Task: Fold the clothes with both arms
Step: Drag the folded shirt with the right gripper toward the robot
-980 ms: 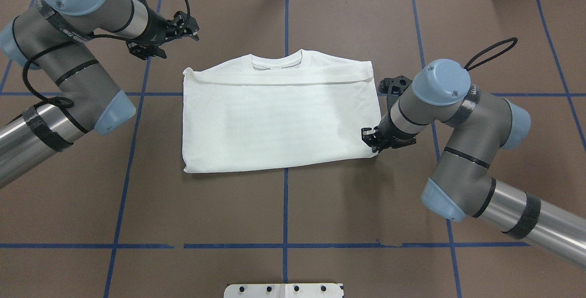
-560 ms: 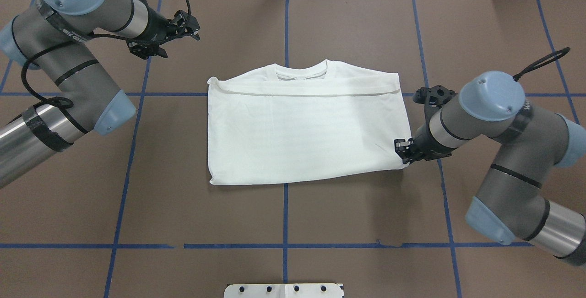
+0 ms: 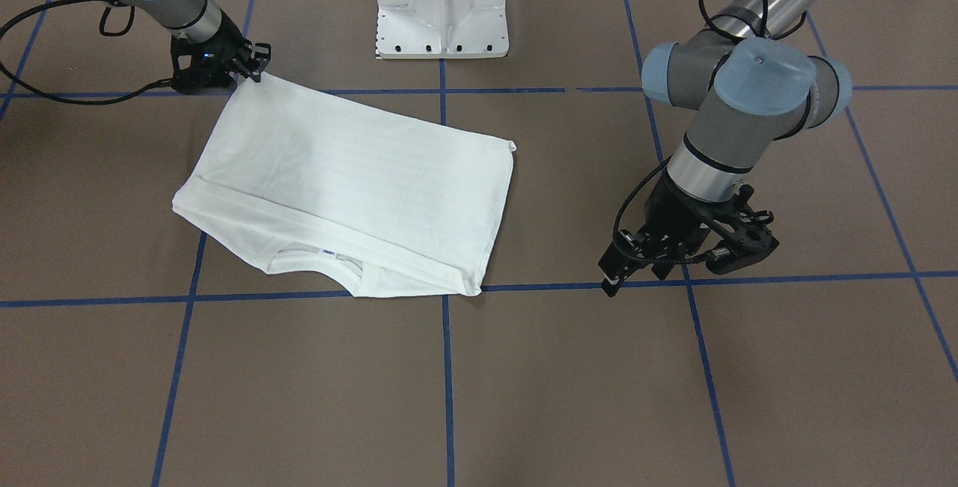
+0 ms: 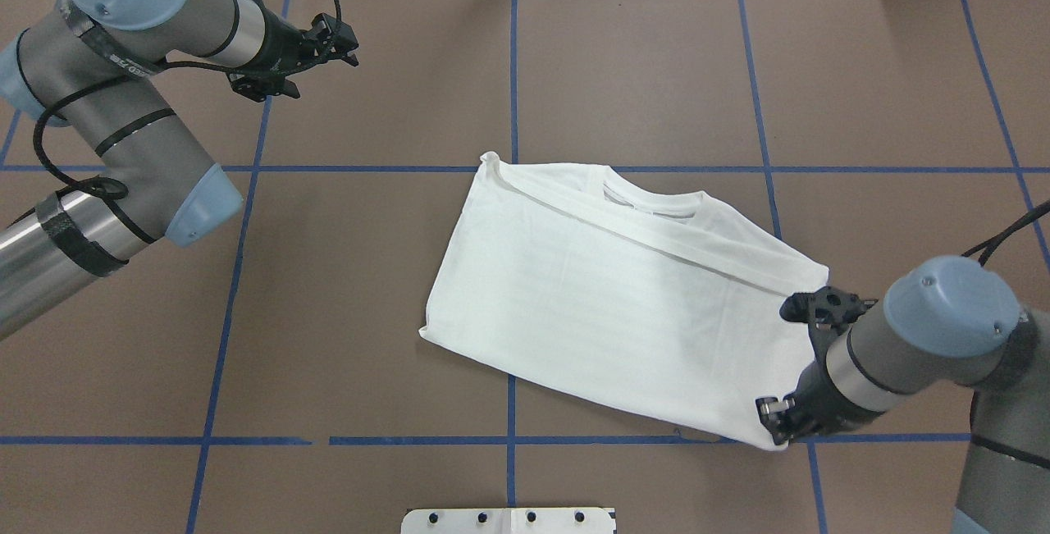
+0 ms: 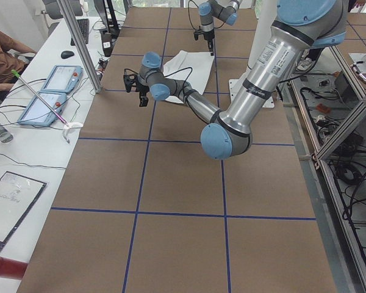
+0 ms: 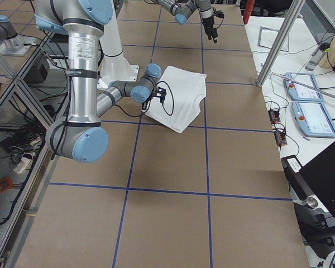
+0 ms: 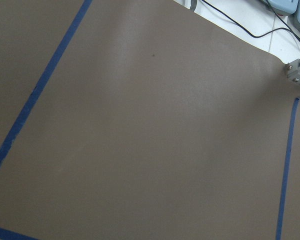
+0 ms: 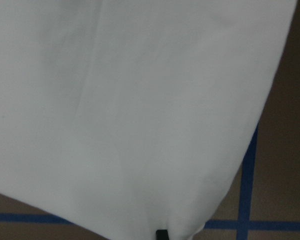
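Note:
The white folded T-shirt [image 4: 607, 304] lies askew on the brown table, its collar [image 4: 648, 198] on the far side; it also shows in the front view [image 3: 352, 173]. My right gripper [image 4: 775, 427] is shut on the shirt's near right corner, low at the table, and shows in the front view [image 3: 253, 72]. The right wrist view is filled with white cloth [image 8: 130, 100]. My left gripper [image 4: 349, 43] hangs open and empty over bare table at the far left, well apart from the shirt; it also shows in the front view [image 3: 610, 281]. The printed text is hidden.
The white pedestal base [image 3: 441, 8] stands at the table's near edge [image 4: 509, 520]. Blue tape lines [image 4: 509, 66] grid the brown table. Beyond the far edge a side table holds teach pendants [image 5: 49, 91] behind metal posts [image 5: 79, 43].
My right gripper has dragged the shirt's corner to the right and toward the robot, sliding and turning the shirt. The left arm has hardly moved.

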Action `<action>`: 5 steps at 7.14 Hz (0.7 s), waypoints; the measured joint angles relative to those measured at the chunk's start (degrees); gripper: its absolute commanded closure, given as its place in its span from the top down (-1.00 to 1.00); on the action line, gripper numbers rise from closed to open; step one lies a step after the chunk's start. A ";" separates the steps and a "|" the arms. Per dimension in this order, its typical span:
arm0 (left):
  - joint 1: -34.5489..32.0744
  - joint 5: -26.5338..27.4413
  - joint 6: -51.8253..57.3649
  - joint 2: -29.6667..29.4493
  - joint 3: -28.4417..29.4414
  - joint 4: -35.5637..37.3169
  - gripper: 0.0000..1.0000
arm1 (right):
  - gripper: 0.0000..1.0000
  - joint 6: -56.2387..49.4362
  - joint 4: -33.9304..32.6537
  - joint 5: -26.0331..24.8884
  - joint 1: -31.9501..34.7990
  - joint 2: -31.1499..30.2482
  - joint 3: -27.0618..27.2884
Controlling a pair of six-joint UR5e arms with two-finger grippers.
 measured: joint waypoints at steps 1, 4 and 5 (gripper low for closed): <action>0.07 0.10 -0.27 0.89 -1.45 0.08 0.97 | -1.00 3.02 0.02 0.40 -5.96 -1.15 1.77; 0.23 0.12 -0.44 1.73 -2.72 0.05 0.97 | 1.00 11.67 0.21 0.19 -17.97 -1.09 2.66; 0.58 0.05 -0.44 1.74 -2.80 0.04 0.97 | 1.00 12.57 0.39 0.04 -18.26 -0.50 2.67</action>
